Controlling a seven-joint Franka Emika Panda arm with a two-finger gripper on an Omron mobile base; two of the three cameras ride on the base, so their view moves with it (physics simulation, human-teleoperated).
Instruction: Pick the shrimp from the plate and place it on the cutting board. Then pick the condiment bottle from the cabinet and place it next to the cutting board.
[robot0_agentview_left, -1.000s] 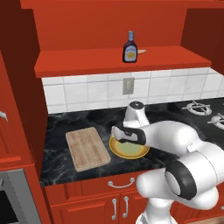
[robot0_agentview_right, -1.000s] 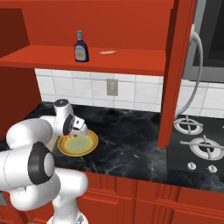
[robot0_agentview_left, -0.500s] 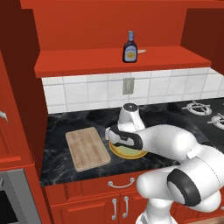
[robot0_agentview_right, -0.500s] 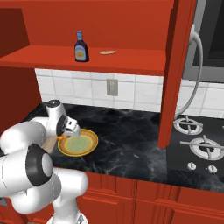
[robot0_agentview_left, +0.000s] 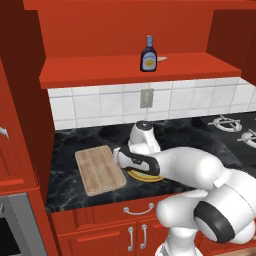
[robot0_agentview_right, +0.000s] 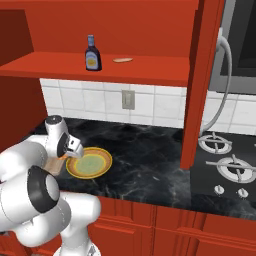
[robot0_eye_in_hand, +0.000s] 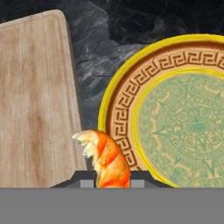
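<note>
My gripper (robot0_eye_in_hand: 113, 181) is shut on the orange striped shrimp (robot0_eye_in_hand: 105, 159), which hangs over the strip of counter between the cutting board (robot0_eye_in_hand: 35, 100) and the plate (robot0_eye_in_hand: 131, 87). In the left base view the gripper (robot0_agentview_left: 119, 160) sits low at the right edge of the tan cutting board (robot0_agentview_left: 99, 170), with the yellow-rimmed plate (robot0_agentview_left: 145, 176) partly hidden under the hand. The plate (robot0_agentview_right: 102, 152) is bare in the right base view, with a corner of the board (robot0_agentview_right: 54, 164) beside it. The condiment bottle (robot0_agentview_left: 148, 54) (robot0_agentview_right: 91, 53) stands upright on the red cabinet shelf (robot0_agentview_left: 135, 72).
A small flat tan thing (robot0_agentview_right: 122, 60) lies on the shelf right of the bottle. Stove burners (robot0_agentview_right: 217, 145) take up the counter's right end behind a red cabinet wall (robot0_agentview_right: 192, 90). A wall outlet (robot0_agentview_left: 146, 98) is set in the white tiles.
The hand has swung left from over the plate to the board's right edge, carrying the shrimp. The bottle has not moved.
</note>
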